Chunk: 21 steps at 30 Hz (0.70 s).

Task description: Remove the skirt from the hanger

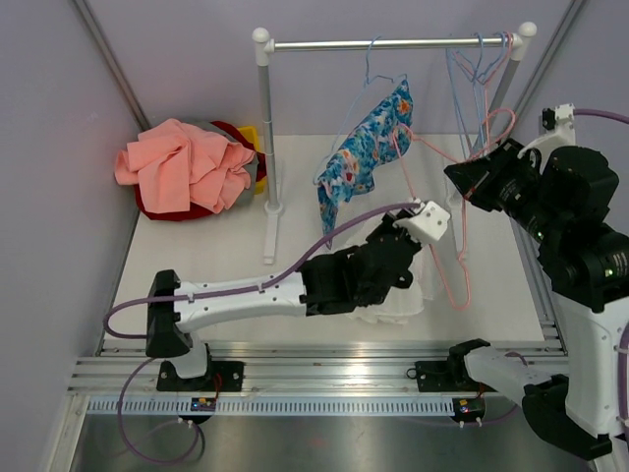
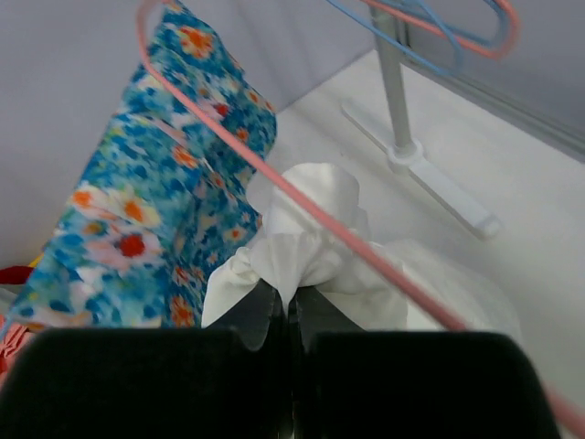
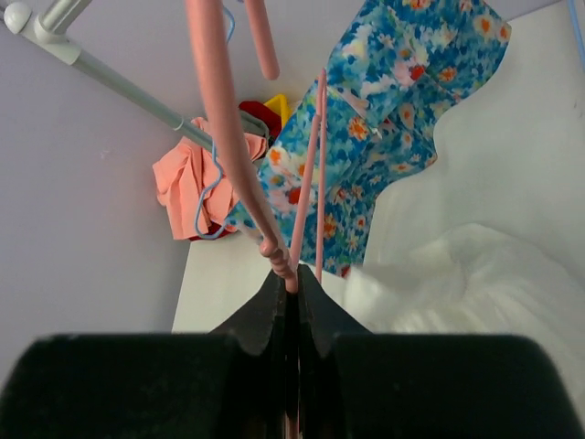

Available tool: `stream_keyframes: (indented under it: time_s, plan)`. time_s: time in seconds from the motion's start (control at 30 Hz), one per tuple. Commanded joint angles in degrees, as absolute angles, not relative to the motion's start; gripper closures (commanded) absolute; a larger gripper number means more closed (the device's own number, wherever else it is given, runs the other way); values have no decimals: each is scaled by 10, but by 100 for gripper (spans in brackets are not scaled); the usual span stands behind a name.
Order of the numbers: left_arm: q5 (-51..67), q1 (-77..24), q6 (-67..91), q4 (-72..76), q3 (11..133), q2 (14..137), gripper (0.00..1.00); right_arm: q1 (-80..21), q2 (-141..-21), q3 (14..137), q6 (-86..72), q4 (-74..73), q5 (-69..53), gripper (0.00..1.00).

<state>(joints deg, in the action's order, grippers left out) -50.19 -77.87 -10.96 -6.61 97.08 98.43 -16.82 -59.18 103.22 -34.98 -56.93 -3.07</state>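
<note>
The white skirt [image 1: 398,295] hangs above the table from my left gripper. My left gripper [image 1: 395,258] is shut on a fold of it; the left wrist view shows the gripper [image 2: 291,291] pinching the white cloth [image 2: 311,247]. A pink hanger [image 1: 429,144] runs slanted over the skirt and shows in the left wrist view [image 2: 320,218]. My right gripper [image 1: 462,182] is shut on the hanger near its neck; the right wrist view shows the gripper [image 3: 291,279] closed on the pink rod [image 3: 233,137], with the skirt [image 3: 475,283] below right.
A blue floral garment [image 1: 369,147] hangs on a blue hanger from the rack's rail [image 1: 393,43]. More blue and pink hangers [image 1: 472,74] hang at the rail's right end. A pile of salmon and red clothes [image 1: 182,162] lies at the back left. The rack's left post [image 1: 267,147] stands mid-table.
</note>
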Motion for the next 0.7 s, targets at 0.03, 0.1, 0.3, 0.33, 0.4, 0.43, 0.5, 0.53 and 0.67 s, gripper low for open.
stream_keyframes:
  time_s: [0.03, 0.1, 0.3, 0.33, 0.4, 0.43, 0.5, 0.53, 0.67]
  plan:
    - [-518, -859, -32, -113, 882, 886, 100, -171, -679, 1087, -288, -520, -4, 100]
    - [-559, -897, -3, -182, 851, 845, 100, -171, -738, 1145, -277, -516, 20, 100]
    - [-619, -970, 245, -433, 759, 743, 100, -171, -862, 1285, -239, -463, 74, 100]
    - [-627, -978, 303, -457, 750, 718, 100, -171, -878, 1301, -231, -461, 79, 100]
    - [-637, -1007, 359, -523, 734, 701, 100, -171, -930, 1362, -225, -461, 90, 100]
    - [-646, -1016, 404, -541, 730, 688, 100, -171, -946, 1383, -222, -462, 91, 100]
    - [-655, -1037, 442, -587, 729, 685, 100, -171, -991, 1433, -217, -461, 96, 100]
    - [-663, -1042, 472, -600, 731, 687, 100, -171, -1004, 1453, -214, -457, 99, 100]
    - [-682, -1056, 511, -646, 751, 702, 100, -171, -1063, 1488, -194, -457, 122, 100]
